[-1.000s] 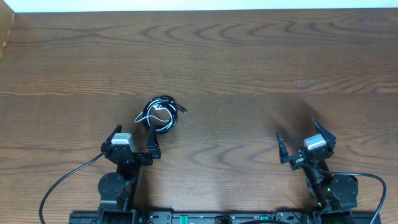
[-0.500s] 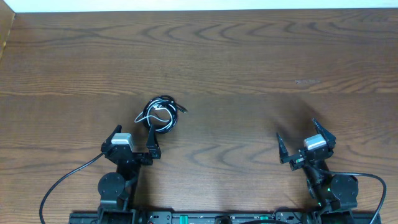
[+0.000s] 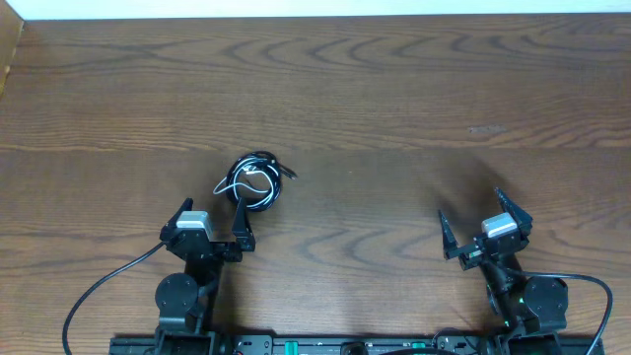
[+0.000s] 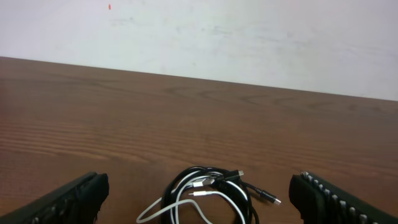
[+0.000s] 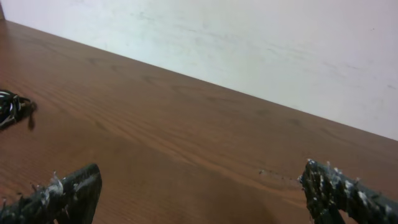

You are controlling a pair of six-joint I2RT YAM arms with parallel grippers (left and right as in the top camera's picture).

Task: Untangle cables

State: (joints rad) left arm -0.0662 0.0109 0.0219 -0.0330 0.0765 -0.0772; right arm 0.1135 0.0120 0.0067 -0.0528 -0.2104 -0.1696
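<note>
The cables [image 3: 254,182] lie in one small coiled bundle on the wooden table [image 3: 394,118], left of centre: black cords wound in a loop with one white cord through them. In the left wrist view the cables [image 4: 208,190] show small plugs pointing right and a white end trailing to the left. My left gripper [image 3: 211,204] sits just on the near side of the bundle, open, with the coil lying between and ahead of its fingers [image 4: 68,202]. My right gripper [image 3: 469,203] rests open at the right, far from the bundle. The right wrist view catches the cables [image 5: 12,107] only at its left edge.
Bare wood grain stretches across the table. A white wall [image 4: 249,37] runs along the far edge. Thick black wires [image 3: 108,281] trail from the arm bases along the near edge.
</note>
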